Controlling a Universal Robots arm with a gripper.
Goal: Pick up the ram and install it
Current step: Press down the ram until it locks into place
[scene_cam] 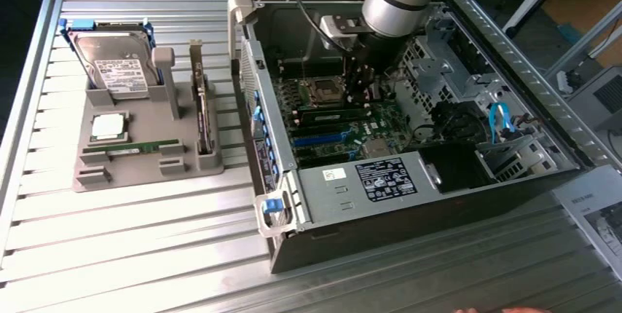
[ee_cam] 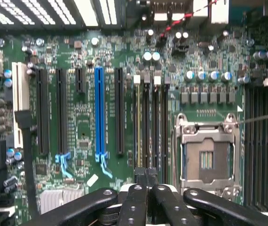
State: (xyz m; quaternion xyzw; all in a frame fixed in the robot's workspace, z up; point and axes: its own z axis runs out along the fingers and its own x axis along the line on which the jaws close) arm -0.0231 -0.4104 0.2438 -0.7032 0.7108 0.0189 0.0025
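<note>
One ram [scene_cam: 131, 149], a thin green stick, stands on edge in the grey holder [scene_cam: 97, 175] at the exterior view's left. A second ram [scene_cam: 336, 114] stands on edge in the memory slots of the motherboard [ee_cam: 84, 117] inside the open computer case [scene_cam: 505, 182]. In the wrist view it appears as a narrow yellowish edge [ee_cam: 139, 127] in the outermost slot. My gripper [scene_cam: 363, 98] reaches down into the case. It hangs over the near end of those slots [ee_cam: 146, 173], shut, fingertips pressed together with nothing visible between them. Whether they touch the seated stick is unclear.
The grey holder also carries a hard drive [scene_cam: 119, 69], a square silver processor [scene_cam: 107, 127] and a dark expansion card [scene_cam: 202, 109]. Beside the memory slots is the open processor socket [ee_cam: 207, 157]. Case walls, cables and a drive cage [scene_cam: 510, 127] surround the arm.
</note>
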